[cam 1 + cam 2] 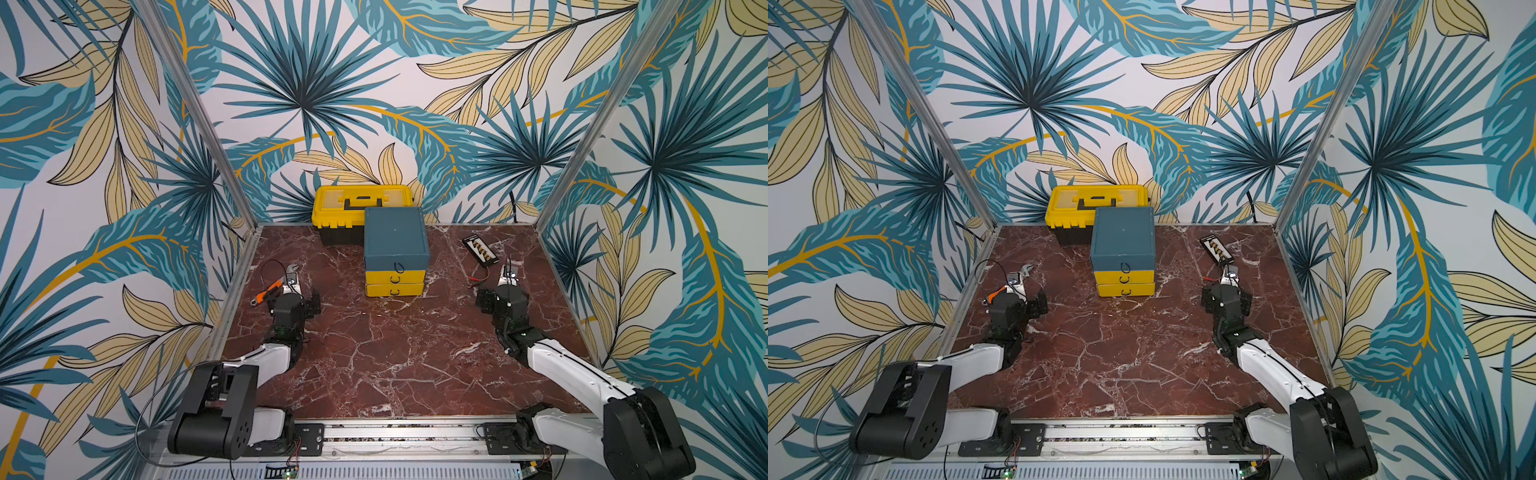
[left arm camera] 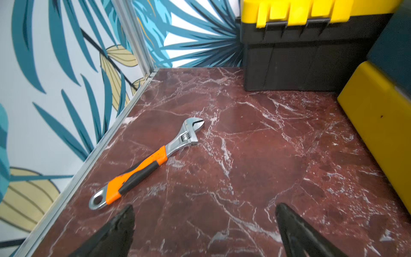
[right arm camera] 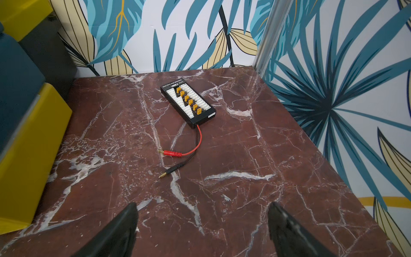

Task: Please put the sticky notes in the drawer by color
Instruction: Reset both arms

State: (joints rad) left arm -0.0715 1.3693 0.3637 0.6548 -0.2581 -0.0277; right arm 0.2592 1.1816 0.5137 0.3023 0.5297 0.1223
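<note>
Sticky notes: none visible in any view, neither on the table (image 1: 395, 357) nor in either claw.

The drawer cabinet (image 1: 396, 243) sits at upper centre of both top views (image 1: 1123, 243), just in front of the yellow toolbox (image 1: 362, 198). Its three fronts are stacked: teal drawer (image 1: 395, 266), middle yellow drawer (image 1: 395, 276), bottom yellow drawer (image 1: 395, 289). All three look pushed in. The bottom one may stick out a bit, which can't be settled from this angle.

The left gripper (image 2: 205, 207) has its fingers spread wide with nothing between them. It hovers over bare marble at the left of the top views, near the orange-handled wrench (image 2: 146, 162).

The right gripper (image 3: 202, 204) is also spread wide and empty. It is at the right of the top views, pointing toward the black charging board (image 3: 188, 101) with its red and black leads (image 3: 191, 144).

Progress judgement: the task is likely finished or at its very end. With no pads out and the drawers shut, the notes are presumably inside. Whether they are sorted by colour can't be checked, since the contents are hidden. At most, a final push on the bottom drawer is left, if it is ajar.
</note>
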